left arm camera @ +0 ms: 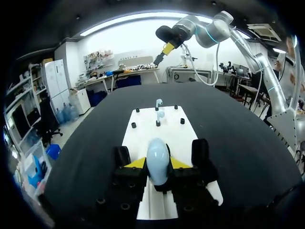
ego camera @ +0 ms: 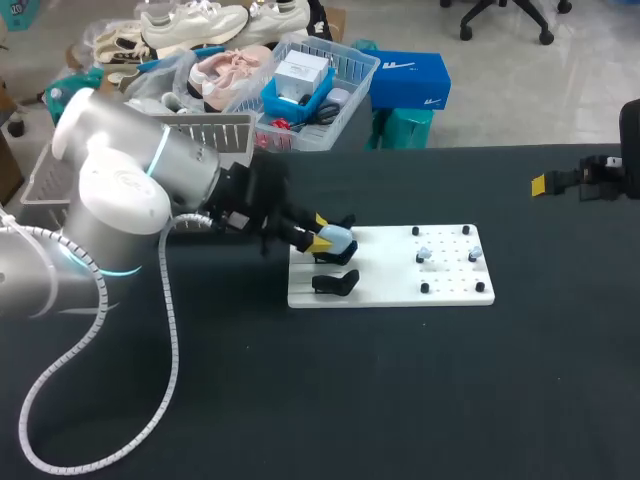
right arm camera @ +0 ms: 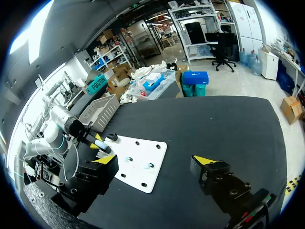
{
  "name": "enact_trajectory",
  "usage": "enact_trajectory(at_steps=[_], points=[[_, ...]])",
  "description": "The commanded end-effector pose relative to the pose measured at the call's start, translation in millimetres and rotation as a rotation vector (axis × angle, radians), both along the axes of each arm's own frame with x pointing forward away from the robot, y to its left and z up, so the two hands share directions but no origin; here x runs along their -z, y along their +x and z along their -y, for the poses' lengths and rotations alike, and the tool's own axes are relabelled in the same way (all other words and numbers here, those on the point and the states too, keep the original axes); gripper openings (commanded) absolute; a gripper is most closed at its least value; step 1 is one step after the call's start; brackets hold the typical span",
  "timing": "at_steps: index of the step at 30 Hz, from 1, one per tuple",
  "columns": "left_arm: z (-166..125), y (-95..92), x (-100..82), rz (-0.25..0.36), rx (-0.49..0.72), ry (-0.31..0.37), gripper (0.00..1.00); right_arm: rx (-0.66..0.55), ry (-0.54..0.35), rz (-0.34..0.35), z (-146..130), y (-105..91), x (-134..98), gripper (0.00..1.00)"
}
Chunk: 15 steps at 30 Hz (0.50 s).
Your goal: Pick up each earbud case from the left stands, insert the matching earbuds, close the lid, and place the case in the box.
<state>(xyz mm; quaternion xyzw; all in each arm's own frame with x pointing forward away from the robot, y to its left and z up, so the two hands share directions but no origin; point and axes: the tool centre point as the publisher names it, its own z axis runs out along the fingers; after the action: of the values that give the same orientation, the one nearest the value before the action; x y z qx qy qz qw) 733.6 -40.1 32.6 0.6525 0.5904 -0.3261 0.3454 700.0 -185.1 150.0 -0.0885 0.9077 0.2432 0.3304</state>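
Note:
My left gripper point(ego camera: 328, 239) is shut on a light blue earbud case point(ego camera: 339, 238) over the left end of the white board point(ego camera: 390, 285). In the left wrist view the case point(left arm camera: 158, 166) stands upright between the yellow fingertips point(left arm camera: 135, 163) of that gripper point(left arm camera: 157, 168), with black stands point(left arm camera: 200, 151) on either side. Two pale earbuds point(left arm camera: 159, 109) sit on pegs ahead of it, also seen as earbuds point(ego camera: 424, 255) at the board's right end. An empty black stand point(ego camera: 336, 283) is at the board's near left. My right gripper point(right arm camera: 155, 161) hangs open and empty, far to the right point(ego camera: 545, 185).
A grey slatted box point(ego camera: 210, 128) stands behind the left arm at the table's back left edge. Small black pegs point(ego camera: 425, 288) dot the right half of the board. Dark tabletop point(ego camera: 400, 390) stretches in front of and to the right of the board.

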Motion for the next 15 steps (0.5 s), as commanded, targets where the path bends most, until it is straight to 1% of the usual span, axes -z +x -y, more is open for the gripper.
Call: enact_trajectory(at_steps=[1, 9, 12, 15], points=[[-8, -7.6, -11.9, 0.031, -0.015, -0.018, 0.0, 0.0, 0.0, 0.0, 0, 0.0, 0, 1.0], [-12, -11.6, -39.7, 0.1, 0.007, -0.081, 0.0, 0.0, 0.0, 0.0, 0, 0.0, 0, 1.0], [-9, -14.4, -54.7, 0.144, 0.034, -0.098, 0.0, 0.0, 0.0, 0.0, 0, 0.0, 0, 1.0], [-4, -17.0, -66.5, 0.17, 0.051, -0.115, 0.0, 0.0, 0.0, 0.0, 0, 0.0, 0, 1.0]])
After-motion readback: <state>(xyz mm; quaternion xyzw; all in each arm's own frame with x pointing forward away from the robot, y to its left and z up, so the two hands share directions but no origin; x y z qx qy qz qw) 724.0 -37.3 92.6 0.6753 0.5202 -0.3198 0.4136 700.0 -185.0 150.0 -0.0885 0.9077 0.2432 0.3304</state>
